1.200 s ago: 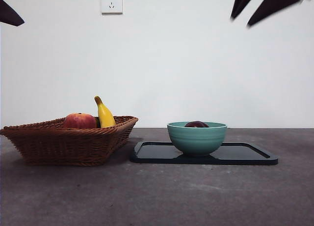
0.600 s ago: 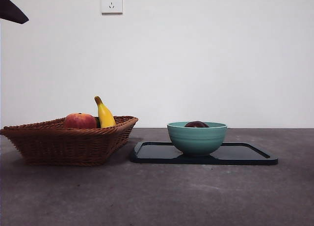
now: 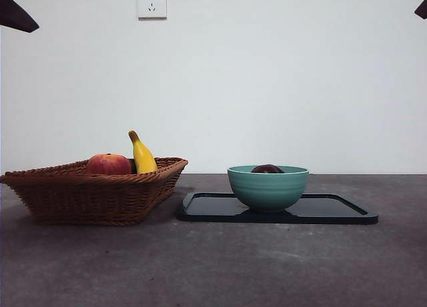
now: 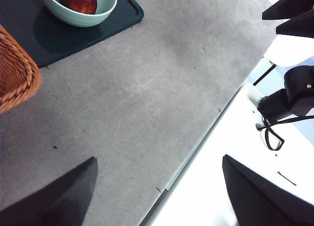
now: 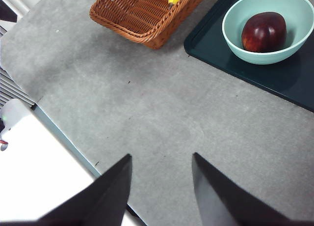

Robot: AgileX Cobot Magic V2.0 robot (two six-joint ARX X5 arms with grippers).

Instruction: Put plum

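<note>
The dark maroon plum [image 5: 264,31] lies inside the teal bowl [image 3: 267,187], only its top [image 3: 267,169] showing over the rim in the front view. The left wrist view also catches the plum [image 4: 79,0] in the bowl [image 4: 78,17]. That bowl stands on a black tray [image 3: 340,210]. My right gripper [image 5: 161,172] hovers high over the bare table, open and holding nothing, well away from the bowl. My left gripper [image 4: 159,184] is open too, empty, raised near the table's edge.
A wicker basket [image 3: 93,193] sits left of the tray with a red-orange fruit [image 3: 108,164] and a yellow banana [image 3: 142,155] in it. Black arm tips show at the top corners [image 3: 13,15] of the front view. A wall socket [image 3: 151,3] is behind.
The dark gripper jaws seen at the upper right of the front view a second ago have moved sideways out of view, leaving only a small tip at the corner. The fruit and bowl stayed put.
</note>
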